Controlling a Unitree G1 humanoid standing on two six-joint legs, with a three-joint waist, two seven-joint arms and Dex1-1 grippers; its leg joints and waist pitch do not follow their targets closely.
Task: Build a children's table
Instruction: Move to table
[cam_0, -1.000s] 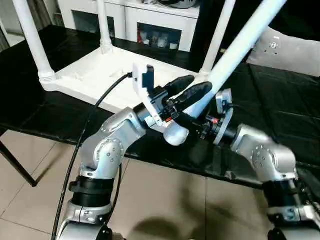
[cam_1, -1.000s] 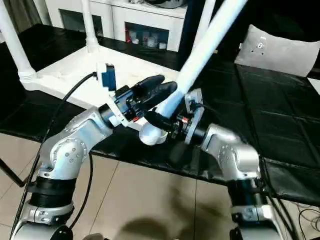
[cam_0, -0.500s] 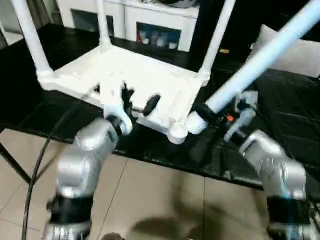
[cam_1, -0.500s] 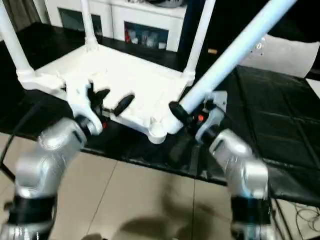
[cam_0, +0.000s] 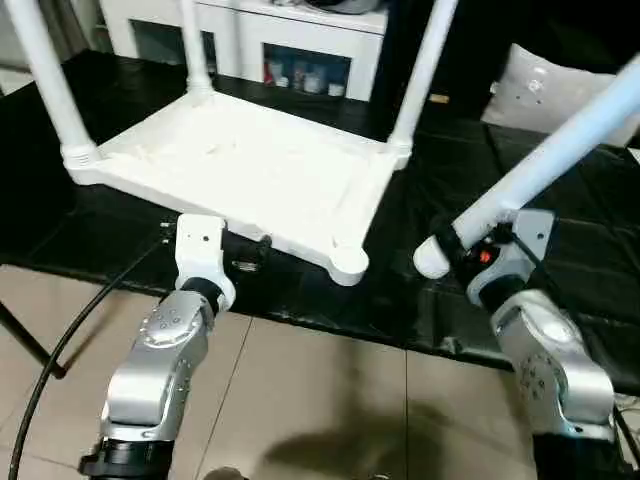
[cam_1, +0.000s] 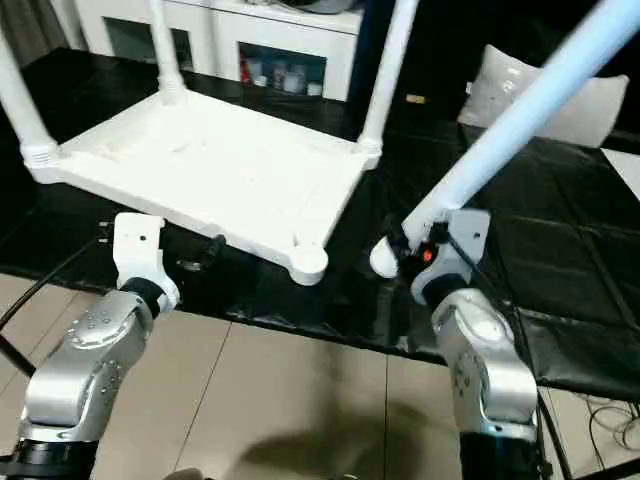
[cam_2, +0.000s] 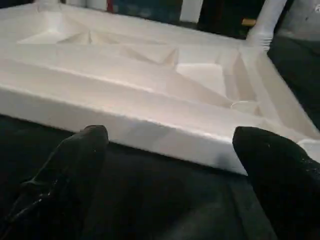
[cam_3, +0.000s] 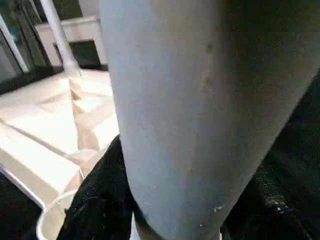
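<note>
Lying upside down on the black mat (cam_0: 560, 300), the table top (cam_0: 250, 170) carries three upright legs (cam_0: 420, 75), tops cut off, near corner socket (cam_0: 347, 262) empty. The left gripper (cam_2: 170, 145) gapes wide, empty, before its edge. The right gripper (cam_0: 462, 243) clamps the slanting fourth leg (cam_0: 560, 150).

Probably a home room: white glass-door cabinet (cam_0: 300, 45), pale cushion (cam_0: 545, 95), tiled floor (cam_0: 320, 400).
</note>
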